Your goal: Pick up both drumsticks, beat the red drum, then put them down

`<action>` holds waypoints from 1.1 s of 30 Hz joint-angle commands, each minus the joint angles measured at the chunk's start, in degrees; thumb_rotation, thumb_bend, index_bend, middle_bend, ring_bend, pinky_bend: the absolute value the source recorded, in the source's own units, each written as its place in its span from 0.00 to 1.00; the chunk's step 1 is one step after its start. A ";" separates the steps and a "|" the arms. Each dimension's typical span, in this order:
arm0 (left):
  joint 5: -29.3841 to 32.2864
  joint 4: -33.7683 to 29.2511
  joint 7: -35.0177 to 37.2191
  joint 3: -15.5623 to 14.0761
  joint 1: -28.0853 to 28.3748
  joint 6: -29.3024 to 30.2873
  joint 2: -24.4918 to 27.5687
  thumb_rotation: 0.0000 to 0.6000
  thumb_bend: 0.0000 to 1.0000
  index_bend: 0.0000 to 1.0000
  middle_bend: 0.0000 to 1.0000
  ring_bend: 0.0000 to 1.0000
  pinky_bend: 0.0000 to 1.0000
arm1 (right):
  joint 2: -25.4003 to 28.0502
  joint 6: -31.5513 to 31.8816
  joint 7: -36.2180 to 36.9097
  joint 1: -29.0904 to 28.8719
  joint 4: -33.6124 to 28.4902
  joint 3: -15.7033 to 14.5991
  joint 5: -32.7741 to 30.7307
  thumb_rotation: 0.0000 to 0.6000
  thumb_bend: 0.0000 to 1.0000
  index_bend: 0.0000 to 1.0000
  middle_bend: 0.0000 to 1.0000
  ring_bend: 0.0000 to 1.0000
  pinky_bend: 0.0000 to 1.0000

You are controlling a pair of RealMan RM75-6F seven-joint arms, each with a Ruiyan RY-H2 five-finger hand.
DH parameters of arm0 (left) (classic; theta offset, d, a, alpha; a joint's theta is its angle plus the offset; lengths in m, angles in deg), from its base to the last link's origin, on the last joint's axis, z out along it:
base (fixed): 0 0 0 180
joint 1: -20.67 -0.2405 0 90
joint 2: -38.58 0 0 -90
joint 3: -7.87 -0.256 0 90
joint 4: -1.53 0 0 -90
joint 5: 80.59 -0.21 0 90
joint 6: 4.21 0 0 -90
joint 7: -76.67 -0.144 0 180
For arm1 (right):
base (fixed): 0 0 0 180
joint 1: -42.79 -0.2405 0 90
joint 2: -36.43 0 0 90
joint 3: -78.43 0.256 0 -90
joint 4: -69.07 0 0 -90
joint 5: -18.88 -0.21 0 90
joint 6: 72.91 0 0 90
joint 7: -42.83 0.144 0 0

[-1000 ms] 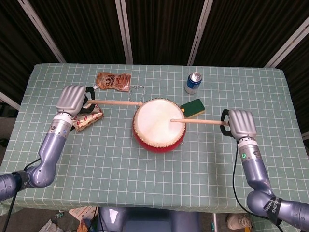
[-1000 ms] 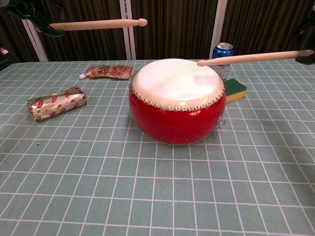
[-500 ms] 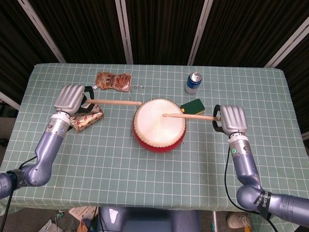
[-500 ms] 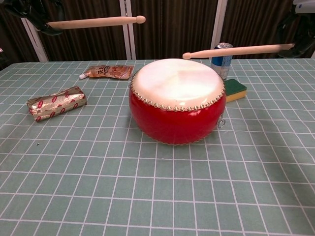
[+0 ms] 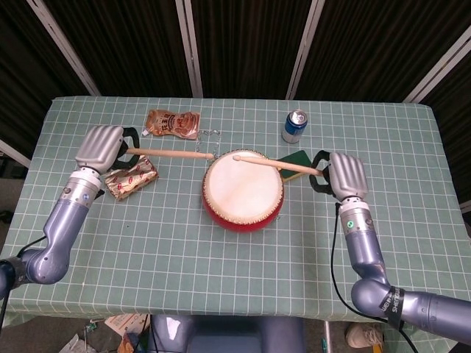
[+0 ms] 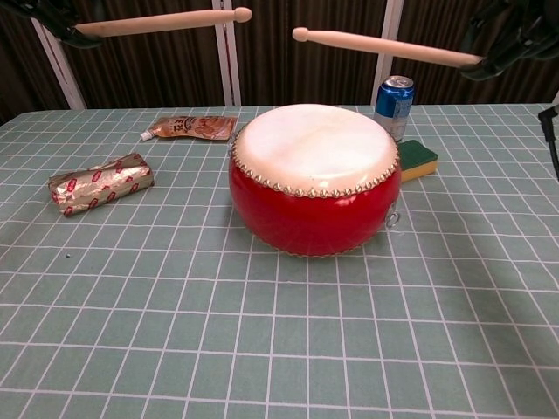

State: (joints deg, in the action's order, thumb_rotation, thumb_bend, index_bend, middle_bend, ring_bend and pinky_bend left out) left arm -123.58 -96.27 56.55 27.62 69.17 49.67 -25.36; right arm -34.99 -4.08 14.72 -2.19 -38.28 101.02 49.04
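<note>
Fingers of both hands clamp raised drumsticks (image 6: pixel 384 46) above the red drum (image 6: pixel 313 179).

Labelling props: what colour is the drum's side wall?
Red, on the drum, below a whitish skin; clearest in the chest view.

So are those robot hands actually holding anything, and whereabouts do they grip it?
Yes. The left robot hand holds one drumstick by its butt end, and the right robot hand holds the other drumstick the same way, with both tips raised above the red drum.

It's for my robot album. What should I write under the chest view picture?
Two drumsticks raised above the red drum.
</note>
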 commanded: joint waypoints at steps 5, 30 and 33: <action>-0.19 -0.03 0.76 -0.77 -0.30 0.57 0.18 1.00 0.57 0.77 1.00 1.00 1.00 | -8.06 0.69 -7.19 -2.63 8.91 -7.67 3.17 1.00 0.53 0.97 1.00 1.00 1.00; 0.87 -1.31 -3.73 -2.03 4.06 2.80 -3.84 1.00 0.57 0.77 1.00 1.00 1.00 | -3.61 12.53 -8.88 1.94 6.13 -2.08 7.48 1.00 0.53 0.98 1.00 1.00 1.00; 2.33 -0.89 -5.67 -2.01 5.47 3.77 -5.78 1.00 0.57 0.77 1.00 1.00 1.00 | -2.97 11.90 -7.62 2.73 6.27 -2.07 8.04 1.00 0.53 0.98 1.00 1.00 1.00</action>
State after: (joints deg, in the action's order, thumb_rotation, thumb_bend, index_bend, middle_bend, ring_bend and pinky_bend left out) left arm -122.06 -97.42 51.83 25.62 73.80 52.83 -30.19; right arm -38.16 8.05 6.80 0.28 -32.07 98.94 56.88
